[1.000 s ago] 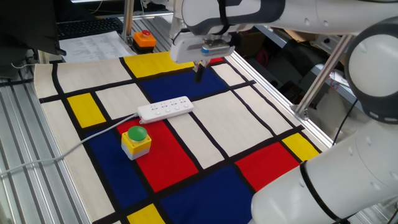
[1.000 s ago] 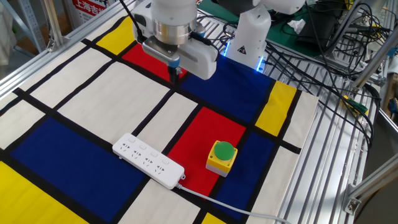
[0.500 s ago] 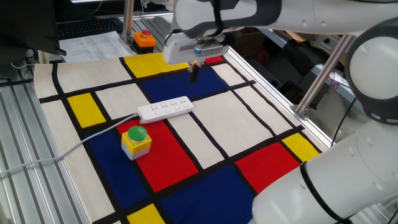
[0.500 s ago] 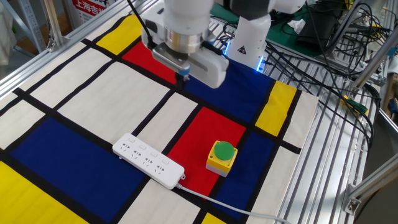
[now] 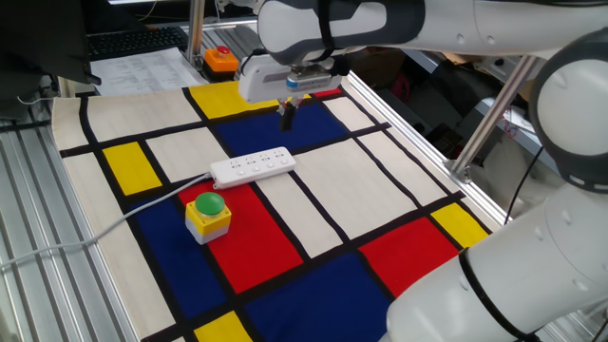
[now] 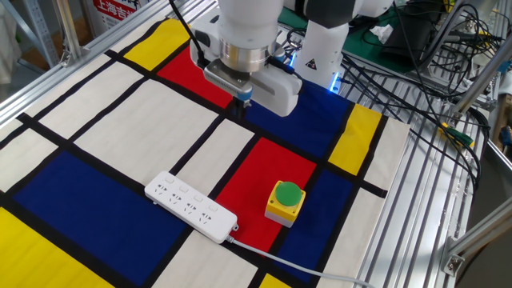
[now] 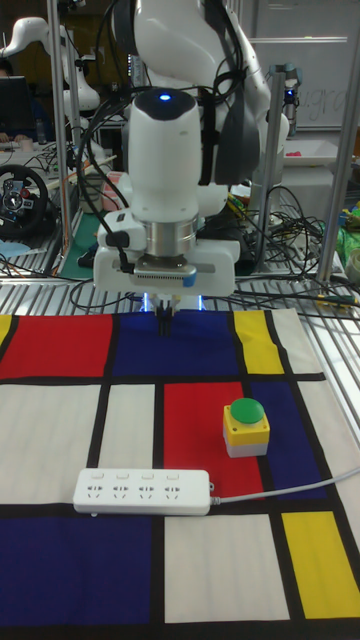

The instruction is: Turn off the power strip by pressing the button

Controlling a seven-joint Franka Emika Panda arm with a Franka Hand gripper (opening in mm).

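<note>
One fixed view: The gripper (image 5: 286, 116) hangs above the blue panel of the checked cloth, toward the far edge of the worktop (image 5: 399, 161), well apart from the power strip (image 5: 253, 166). The power strip lies flat near the middle of the cloth, its cable (image 5: 114, 223) trailing toward the left edge. A yellow box with a green dome (image 5: 207, 213) sits just beside it on the near side. An orange box with a red button (image 5: 220, 59) stands beyond the far edge of the cloth. The fingertips read as 1 dark point here; their state cannot be told.

The other fixed view: The gripper (image 6: 243, 99) is over the seam between red and blue panels, clear of everything. The power strip (image 6: 190, 206) rests lower down, cable end beside the green-domed box (image 6: 286, 202). The buttons are in a row along one long side.

Tall fixed view: The gripper (image 7: 163, 322) points straight down, nothing held; no gap between the fingers is resolvable, so open or clenched cannot be stated. The power strip (image 7: 143, 492) lies near the middle of the cloth, with 4 small switches in a row along its far long side.

Assessment: the approach step is in hand; no contact yet. The next move calls for travel across to the strip's row of switches, then a vertical descent with the fingertips centred on the button.
</note>
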